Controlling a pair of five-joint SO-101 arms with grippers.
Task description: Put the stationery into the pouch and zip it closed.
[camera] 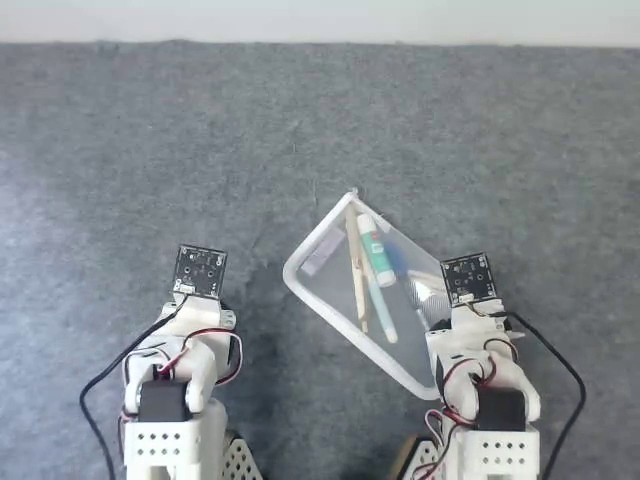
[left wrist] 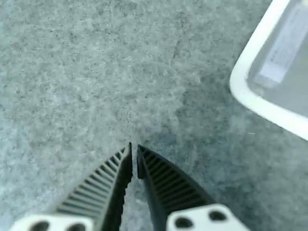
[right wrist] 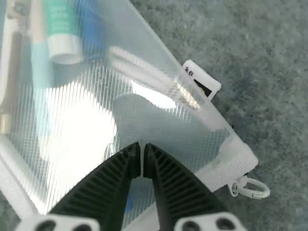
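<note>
A clear pouch [camera: 330, 288] with white edges lies flat on the grey carpet, right of centre. Inside it are a wooden pencil [camera: 356, 270], a teal and white stick [camera: 377, 262] and a small pale piece [camera: 318, 262]. My right gripper [right wrist: 143, 144] is shut just above the pouch [right wrist: 86, 120], near the corner with the zipper pull [right wrist: 248, 186] and a white tag [right wrist: 202, 82]. The teal stick [right wrist: 60, 24] lies farther in. My left gripper [left wrist: 134, 147] is shut over bare carpet, a short way from the pouch's rounded corner [left wrist: 250, 96].
The grey carpet [camera: 200, 140] stretches wide and flat beyond both arms. The left arm [camera: 190, 350] stands at the near edge left of the pouch, and the right arm [camera: 480, 370] at the pouch's near right corner.
</note>
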